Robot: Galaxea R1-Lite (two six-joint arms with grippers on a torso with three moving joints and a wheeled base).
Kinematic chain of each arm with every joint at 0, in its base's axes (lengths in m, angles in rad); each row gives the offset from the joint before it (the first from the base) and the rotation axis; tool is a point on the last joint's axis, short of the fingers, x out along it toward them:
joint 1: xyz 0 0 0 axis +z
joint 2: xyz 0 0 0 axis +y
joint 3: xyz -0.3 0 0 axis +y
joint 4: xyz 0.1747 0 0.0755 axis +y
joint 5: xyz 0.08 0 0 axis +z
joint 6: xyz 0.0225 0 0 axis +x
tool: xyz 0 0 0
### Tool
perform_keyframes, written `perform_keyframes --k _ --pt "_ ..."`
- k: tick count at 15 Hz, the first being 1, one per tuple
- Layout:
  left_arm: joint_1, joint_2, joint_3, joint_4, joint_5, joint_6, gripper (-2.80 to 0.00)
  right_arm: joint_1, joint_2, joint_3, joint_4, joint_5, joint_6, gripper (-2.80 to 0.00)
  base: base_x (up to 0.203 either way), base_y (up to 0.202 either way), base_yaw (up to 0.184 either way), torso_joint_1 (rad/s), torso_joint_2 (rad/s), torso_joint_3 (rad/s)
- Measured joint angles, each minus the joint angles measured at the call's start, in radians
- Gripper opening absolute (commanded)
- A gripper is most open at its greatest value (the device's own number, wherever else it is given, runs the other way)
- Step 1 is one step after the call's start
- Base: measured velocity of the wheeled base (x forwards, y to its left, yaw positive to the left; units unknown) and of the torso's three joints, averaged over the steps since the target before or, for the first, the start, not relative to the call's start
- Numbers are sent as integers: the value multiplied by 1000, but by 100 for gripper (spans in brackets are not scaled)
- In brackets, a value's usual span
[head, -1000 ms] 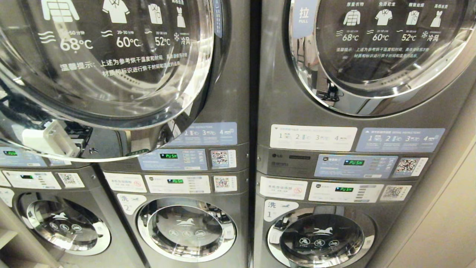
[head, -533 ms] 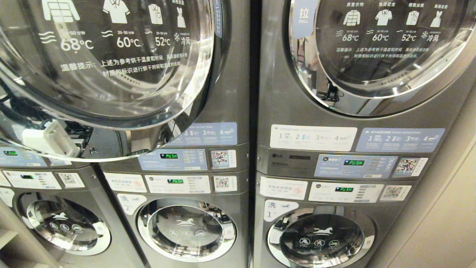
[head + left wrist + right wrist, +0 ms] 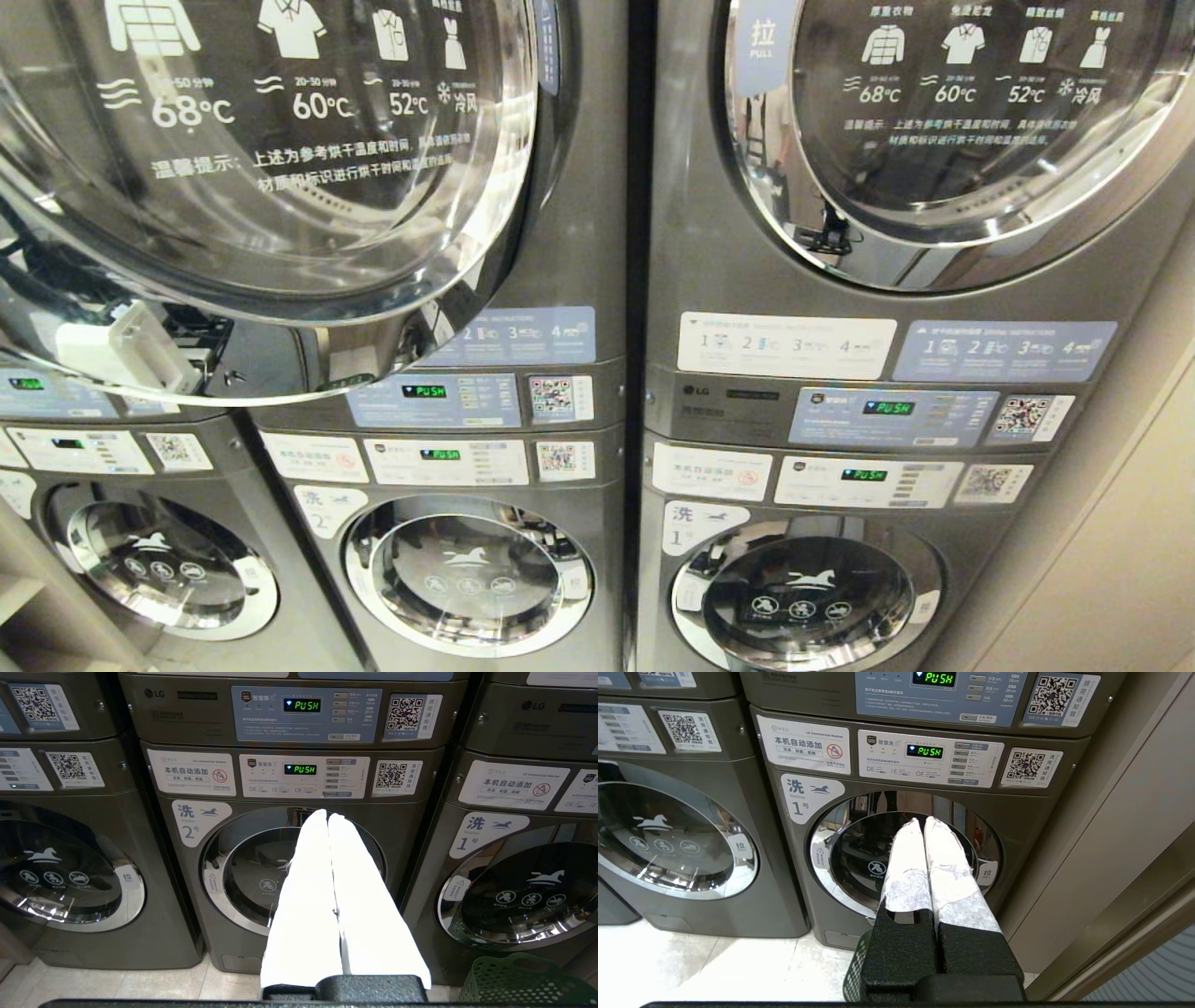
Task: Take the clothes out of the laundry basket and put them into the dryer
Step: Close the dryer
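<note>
The laundry basket (image 3: 523, 980) sits on the floor below the washer; both grippers (image 3: 328, 817) (image 3: 923, 822) hang pressed together, empty. Nothing is loaded; next, reach down for clothes.

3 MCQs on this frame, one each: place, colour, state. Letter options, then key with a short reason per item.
1. Where is the laundry basket relative to the washer marked 1?
A. on the floor in front of it
B. on top of it
C. inside its drum

2. What colour is the basket?
A. red
B. green
C. white

3. How do the left gripper and right gripper stand?
A. both wide open
B. both shut, holding nothing
C. each clamped on a shirt

Key: 1 A, the left wrist view shows the basket low on the floor before that washer's door. 2 B, its mesh wall is green. 3 B, in each wrist view the two white fingers lie together with no cloth between them.
</note>
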Motion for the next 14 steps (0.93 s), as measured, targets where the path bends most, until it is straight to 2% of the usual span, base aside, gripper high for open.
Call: perform_keyframes --k 14 --pt "0 0 0 0 0 3 -280 0 0 -1 3 -4 35 -280 0 0 0 0 0 0"
